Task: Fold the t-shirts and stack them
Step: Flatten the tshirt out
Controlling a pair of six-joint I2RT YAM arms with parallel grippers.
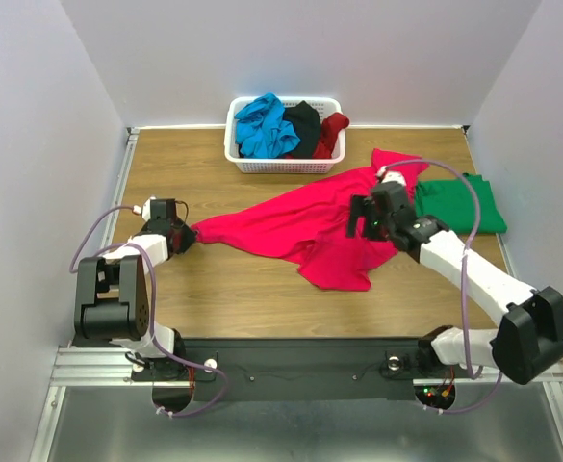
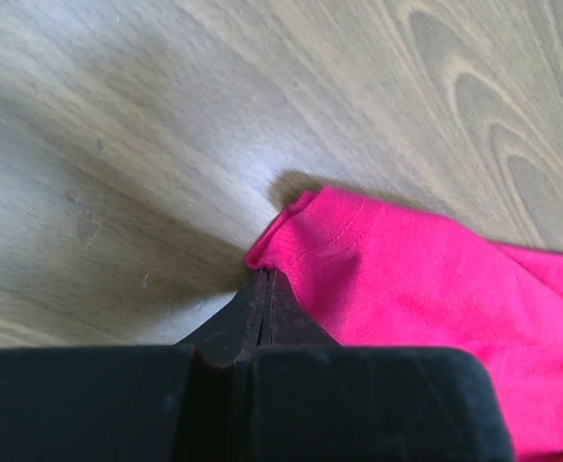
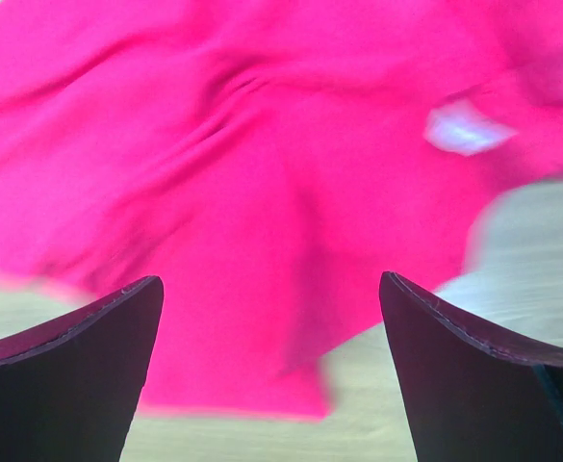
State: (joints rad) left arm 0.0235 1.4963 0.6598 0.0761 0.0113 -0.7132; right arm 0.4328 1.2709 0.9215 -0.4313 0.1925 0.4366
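currently the bright pink-red soft cloth t-shirt [image 1: 295, 223] is spread crumpled across the middle of the wooden table [image 1: 233, 289]. its left corner is clamped between the pressed-together fingers of the left gripper [image 2: 265, 286]. the right gripper [image 3: 271, 289] is held over the cloth's right part, jaws wide apart, nothing gripped. a folded green cloth t-shirt [image 1: 464, 204] is laid at the right; blue, black and dark red cloth shirts [image 1: 303, 123] are seen in the white plastic lattice basket [image 1: 238, 162]. flattening is judged in hand; next a second corner must be pinched and pulled taut.
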